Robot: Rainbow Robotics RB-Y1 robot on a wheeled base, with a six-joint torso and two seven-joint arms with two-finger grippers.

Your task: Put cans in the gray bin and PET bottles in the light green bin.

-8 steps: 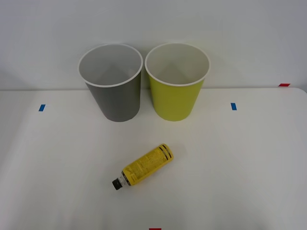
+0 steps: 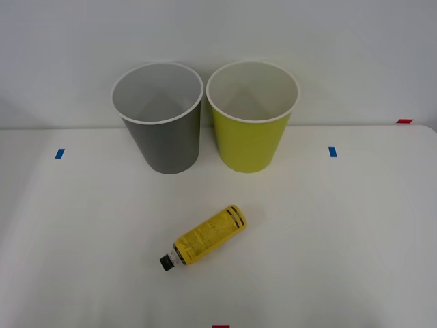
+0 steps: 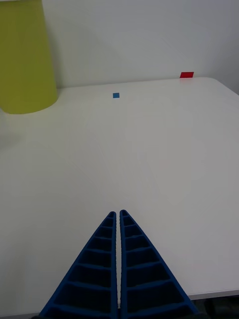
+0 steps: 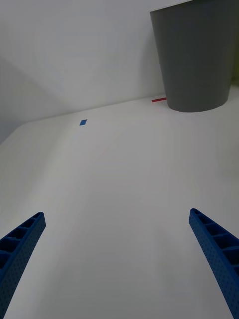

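Observation:
A small PET bottle (image 2: 205, 237) with a yellow label and black cap lies on its side on the white table, cap toward the front left. Behind it stand the gray bin (image 2: 162, 140) (image 4: 196, 60) on the left and the light green bin (image 2: 251, 140) (image 3: 25, 57) on the right, side by side and both upright. My right gripper (image 3: 119, 215) is shut with nothing in it, low over the table's right part. My left gripper (image 4: 117, 219) is open and empty over the table's left part, well short of the gray bin.
Blue tape marks (image 2: 59, 154) (image 2: 332, 152) lie on the table to either side of the bins. Red tape marks sit at the back right edge (image 2: 404, 121) and the front edge (image 2: 220, 326). A white wall rises behind the bins.

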